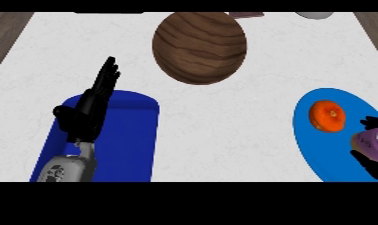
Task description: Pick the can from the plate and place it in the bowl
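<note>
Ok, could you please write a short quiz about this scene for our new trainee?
1. True or false: the right hand curls its fingers round the purple object.
2. Where is the wooden bowl? A) near the counter's far edge B) in the right hand C) at the counter's near edge
3. Fill in: the orange object lies on the blue ___.
Key: 1 true; 2 A; 3 plate.
</note>
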You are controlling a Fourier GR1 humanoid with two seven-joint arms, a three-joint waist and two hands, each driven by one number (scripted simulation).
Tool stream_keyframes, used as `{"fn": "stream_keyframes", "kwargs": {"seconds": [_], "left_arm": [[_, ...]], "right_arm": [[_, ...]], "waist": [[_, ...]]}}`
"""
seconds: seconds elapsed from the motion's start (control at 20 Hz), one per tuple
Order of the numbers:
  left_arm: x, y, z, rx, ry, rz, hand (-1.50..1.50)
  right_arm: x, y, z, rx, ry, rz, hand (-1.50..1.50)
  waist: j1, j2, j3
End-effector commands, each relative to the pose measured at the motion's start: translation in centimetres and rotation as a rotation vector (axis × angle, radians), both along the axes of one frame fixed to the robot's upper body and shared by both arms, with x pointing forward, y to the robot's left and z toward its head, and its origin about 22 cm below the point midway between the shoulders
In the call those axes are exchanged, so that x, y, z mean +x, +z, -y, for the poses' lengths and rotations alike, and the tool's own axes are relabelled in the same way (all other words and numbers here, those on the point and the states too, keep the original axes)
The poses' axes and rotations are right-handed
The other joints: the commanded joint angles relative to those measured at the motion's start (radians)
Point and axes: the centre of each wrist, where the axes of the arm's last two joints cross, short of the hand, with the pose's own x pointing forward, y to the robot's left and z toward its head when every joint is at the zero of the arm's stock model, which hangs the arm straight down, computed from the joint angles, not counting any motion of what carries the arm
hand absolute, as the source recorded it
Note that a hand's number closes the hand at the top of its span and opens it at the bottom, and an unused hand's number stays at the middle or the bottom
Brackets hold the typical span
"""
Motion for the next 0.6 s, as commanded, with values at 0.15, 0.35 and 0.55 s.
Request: {"fn": "stream_keyframes", "kwargs": {"seconds": [0.15, 0.35, 0.55], "left_arm": [[-0.6, 1.0, 0.0, -0.002, -0.006, 0.005, 0.00], [-0.1, 1.0, -0.7, -0.012, -0.008, -0.012, 0.00], [-0.5, -1.4, -1.0, -0.004, 0.004, -0.004, 0.00]], "right_arm": [[-0.7, -1.6, -0.4, -0.082, 0.135, 0.008, 1.50], [-0.4, -1.1, -0.1, -0.004, 0.131, 0.010, 1.50], [0.8, -1.3, -7.5, 0.030, 0.261, 0.128, 1.50]], "waist": [[-0.001, 0.002, 0.007], [-0.001, 0.002, 0.006], [-0.002, 0.002, 0.005]]}}
